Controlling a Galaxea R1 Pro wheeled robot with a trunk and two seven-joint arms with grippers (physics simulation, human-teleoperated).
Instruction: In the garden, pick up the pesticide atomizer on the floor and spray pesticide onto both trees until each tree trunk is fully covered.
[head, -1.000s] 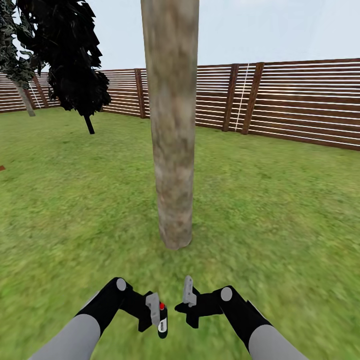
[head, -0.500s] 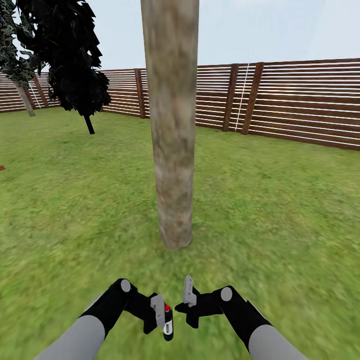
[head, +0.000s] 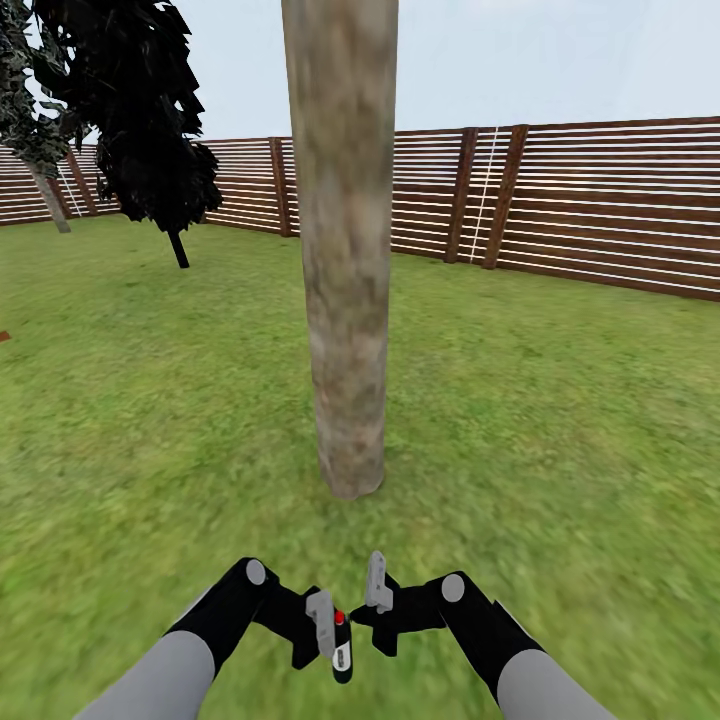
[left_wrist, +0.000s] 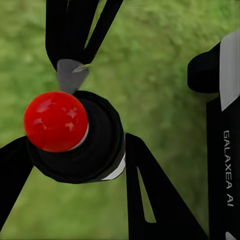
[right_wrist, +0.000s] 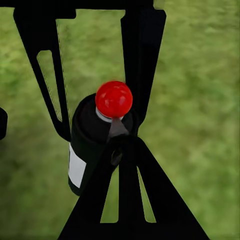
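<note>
Left jaws (head: 330, 625) clamp atomizer (head: 341, 648) | right jaws (head: 372, 600) closed, empty

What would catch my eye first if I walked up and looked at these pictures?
Most likely the thick grey-brown tree trunk, rising from the grass straight ahead at the middle of the head view, with the brown slatted fence behind it. Next, low in that view, the left gripper holds a tiny black pesticide atomizer with a bright red top, close beside the right gripper.
</note>
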